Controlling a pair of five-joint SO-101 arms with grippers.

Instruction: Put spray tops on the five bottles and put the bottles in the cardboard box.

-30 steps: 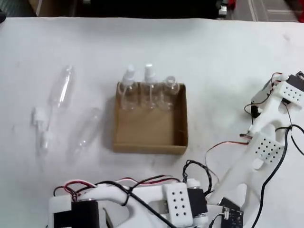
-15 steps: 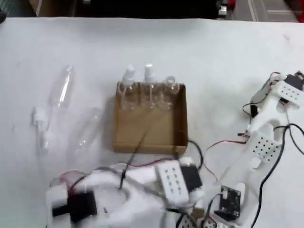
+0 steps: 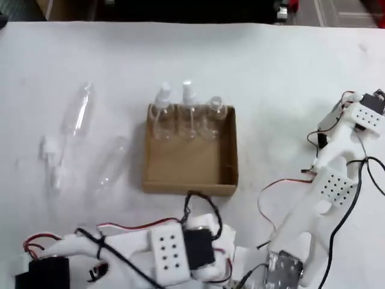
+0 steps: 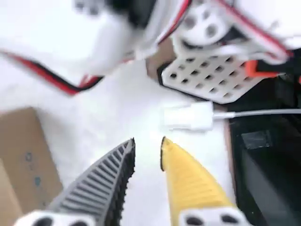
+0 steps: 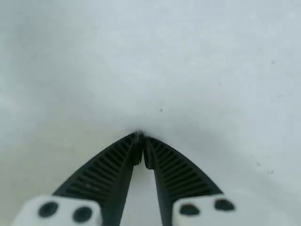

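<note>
Though its grey and yellow fingers sit only slightly parted, my left end effector (image 4: 148,141) grips nothing; just past its tips a loose spray top (image 4: 190,117) lies on the white worktop (image 4: 117,103), dip tube attached, with a perforated arm part (image 4: 211,77) beyond it. Right end effector (image 5: 141,137): tips closed together, empty, over bare worktop. From the high view, the cardboard box (image 3: 189,180) sits mid-worktop with three bottles upright along its far wall: first capped bottle (image 3: 161,114), second capped bottle (image 3: 189,111), uncapped bottle (image 3: 215,117). Well left of the box, two clear bottles lie flat, the far bottle (image 3: 78,111) and the near bottle (image 3: 111,162). Two more spray tops lie beside them.
</note>
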